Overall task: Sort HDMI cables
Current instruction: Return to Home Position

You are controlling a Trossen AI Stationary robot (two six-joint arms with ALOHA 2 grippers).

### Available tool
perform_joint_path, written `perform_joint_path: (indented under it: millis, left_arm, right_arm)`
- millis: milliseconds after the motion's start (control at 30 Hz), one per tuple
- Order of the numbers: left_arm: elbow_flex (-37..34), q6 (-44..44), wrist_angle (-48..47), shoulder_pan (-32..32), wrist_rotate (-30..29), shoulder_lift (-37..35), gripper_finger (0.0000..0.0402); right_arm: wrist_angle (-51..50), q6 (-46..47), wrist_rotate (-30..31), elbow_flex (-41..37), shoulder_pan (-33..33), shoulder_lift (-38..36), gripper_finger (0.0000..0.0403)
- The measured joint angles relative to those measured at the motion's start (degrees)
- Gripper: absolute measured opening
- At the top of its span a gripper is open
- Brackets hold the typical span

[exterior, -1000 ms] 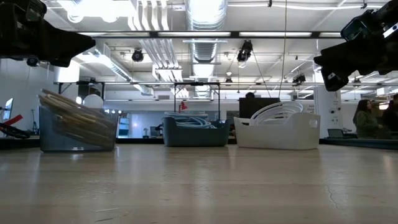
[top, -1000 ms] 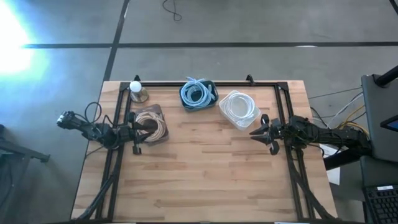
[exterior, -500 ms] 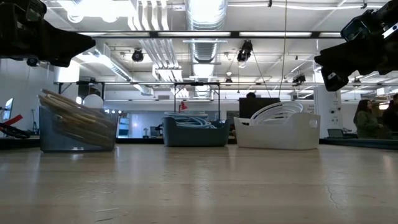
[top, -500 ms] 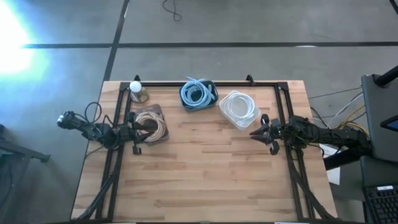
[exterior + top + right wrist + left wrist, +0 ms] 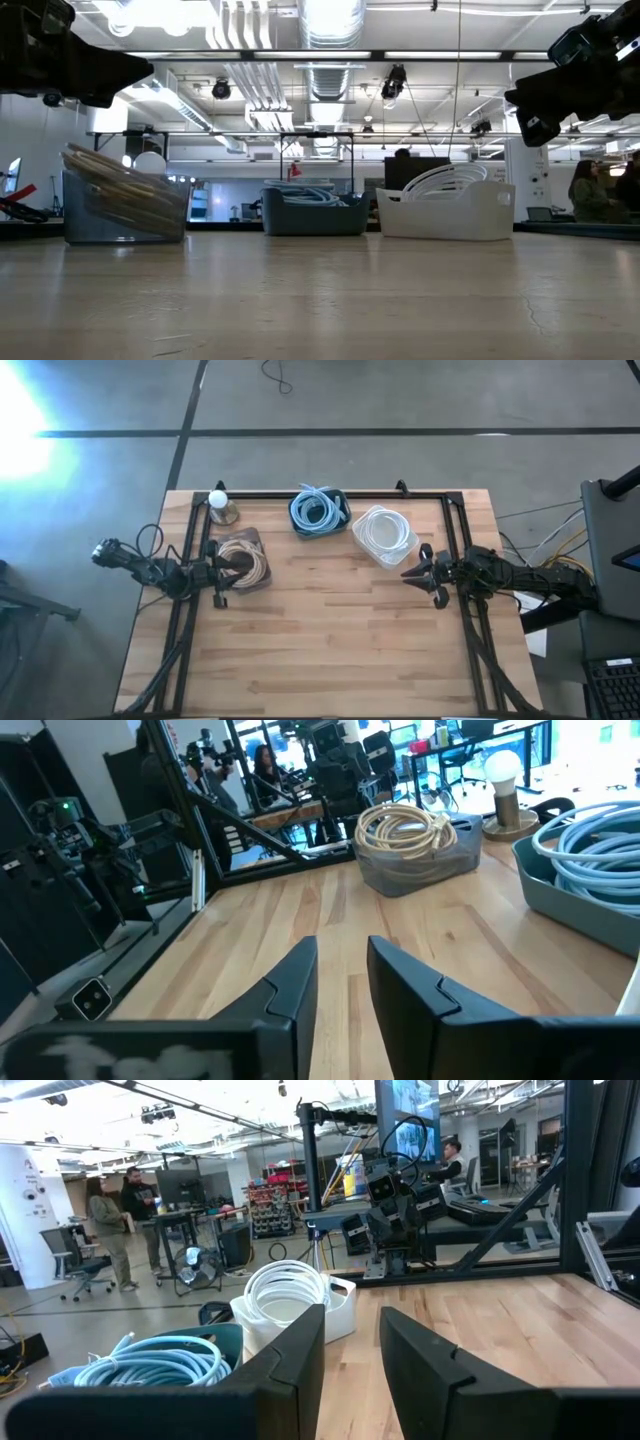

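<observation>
The HDMI cables were coiled in three bins along the wooden desk's far edge: tan, light blue, white. The left gripper and the right gripper were held over the side edges, jaws slightly apart. People were seen beyond, under ceiling ducts.

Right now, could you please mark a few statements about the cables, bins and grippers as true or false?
1. The tan cables sit in the dark bin beside the left gripper. True.
2. The blue cables lie in the white bin. False: they lie in the blue bin; the white bin holds white cables.
3. A cable lies loose on the table. False: every cable in view is in a bin.
4. The right gripper holds nothing. True.
</observation>
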Motion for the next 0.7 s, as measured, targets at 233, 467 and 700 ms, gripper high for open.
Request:
perform_joint_path:
  millis: [233,467,700]
  left_arm:
    - [0.0,0.0,0.0,0.0,0.0,0.0,0.0103]
    - [0.0,0.0,0.0,0.0,0.0,0.0,0.0103]
    - [0.0,0.0,0.0,0.0,0.0,0.0,0.0103]
  right_arm:
    - [0.0,0.0,0.0,0.0,0.0,0.0,0.0081]
    - [0.0,0.0,0.0,0.0,0.0,0.0,0.0068]
    - [0.0,0.0,0.0,0.0,0.0,0.0,0.0076]
